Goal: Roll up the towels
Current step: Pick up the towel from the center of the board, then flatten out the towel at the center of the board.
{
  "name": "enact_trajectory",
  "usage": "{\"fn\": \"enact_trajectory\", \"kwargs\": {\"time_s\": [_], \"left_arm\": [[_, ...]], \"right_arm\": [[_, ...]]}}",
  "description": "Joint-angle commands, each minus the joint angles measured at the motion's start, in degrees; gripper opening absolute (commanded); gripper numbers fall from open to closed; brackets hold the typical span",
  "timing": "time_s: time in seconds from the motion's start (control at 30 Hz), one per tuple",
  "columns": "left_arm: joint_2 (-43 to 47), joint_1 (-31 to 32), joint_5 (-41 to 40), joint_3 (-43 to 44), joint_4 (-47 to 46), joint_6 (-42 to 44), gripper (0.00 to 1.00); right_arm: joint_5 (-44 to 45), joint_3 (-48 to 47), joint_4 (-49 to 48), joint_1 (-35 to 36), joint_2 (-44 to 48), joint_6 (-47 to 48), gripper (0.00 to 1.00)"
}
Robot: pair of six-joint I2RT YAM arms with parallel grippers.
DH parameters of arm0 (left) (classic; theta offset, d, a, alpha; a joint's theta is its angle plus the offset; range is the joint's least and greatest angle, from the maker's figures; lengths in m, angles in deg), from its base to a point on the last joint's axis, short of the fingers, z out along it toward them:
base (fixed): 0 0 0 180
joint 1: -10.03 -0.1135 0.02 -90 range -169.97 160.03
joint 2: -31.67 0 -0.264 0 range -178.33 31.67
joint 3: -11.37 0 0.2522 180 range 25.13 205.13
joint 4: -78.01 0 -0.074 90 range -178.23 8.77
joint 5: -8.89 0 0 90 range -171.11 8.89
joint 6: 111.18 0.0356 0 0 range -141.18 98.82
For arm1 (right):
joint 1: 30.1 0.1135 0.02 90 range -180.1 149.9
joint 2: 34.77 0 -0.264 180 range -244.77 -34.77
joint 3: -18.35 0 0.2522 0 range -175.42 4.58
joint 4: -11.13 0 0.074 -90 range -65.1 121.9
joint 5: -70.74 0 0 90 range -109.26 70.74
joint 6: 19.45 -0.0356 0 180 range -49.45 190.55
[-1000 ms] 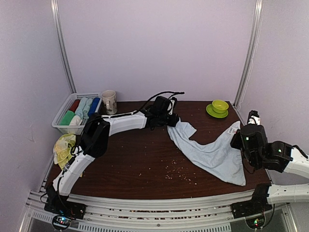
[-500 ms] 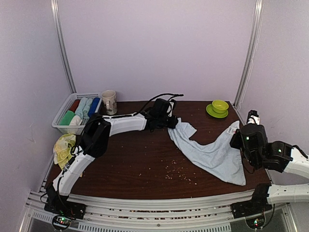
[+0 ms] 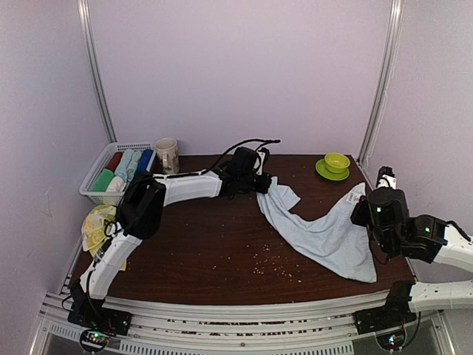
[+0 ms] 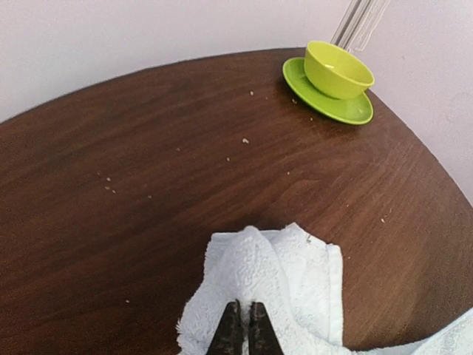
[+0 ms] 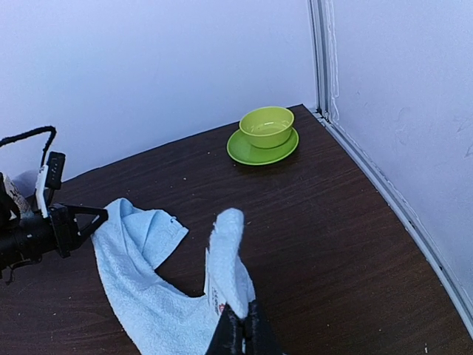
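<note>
A long pale blue towel (image 3: 321, 237) lies slack across the right half of the dark table, running from back centre to front right. My left gripper (image 3: 264, 185) is shut on its far corner; in the left wrist view the fingers pinch a raised fold of the white-blue cloth (image 4: 259, 274). My right gripper (image 3: 362, 211) is shut on the towel's other end, which stands up as a folded flap (image 5: 229, 259) between its fingers (image 5: 242, 333). A crumpled yellow-green towel (image 3: 98, 225) lies at the table's left edge, away from both grippers.
A white slatted basket (image 3: 92, 185) holding several rolled towels stands at the back left, a mug (image 3: 168, 155) beside it. A green bowl on a green saucer (image 3: 334, 166) sits at the back right, near the wall rail. Crumbs dot the table's front middle.
My left gripper has closed on the towel's far corner and drawn it up slightly. The right gripper keeps its hold and has barely moved.
</note>
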Motion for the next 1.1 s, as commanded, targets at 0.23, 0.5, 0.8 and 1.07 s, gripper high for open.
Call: {"fn": "enact_trajectory", "kwargs": {"time_s": [0.23,0.5,0.8,1.07], "left_arm": [[38.2,-3.6,-10.9,-18.8,-9.0,5.6,0.00],[67.3,-1.0,-19.0,-64.3,-18.4,-5.3,0.00],[76.7,12.2,-23.3,-92.7,-17.6,-23.3,0.58],[84.6,13.0,-35.3,-86.8,-3.3,-20.1,0.98]], "right_arm": [[-10.2,-14.9,-12.7,-9.9,-3.0,15.4,0.00],[-20.5,-7.6,-7.8,-10.9,1.6,13.7,0.00],[-15.5,1.2,0.7,-10.5,7.2,2.3,0.00],[-11.2,0.7,1.0,-10.6,1.9,-0.3,0.00]]}}
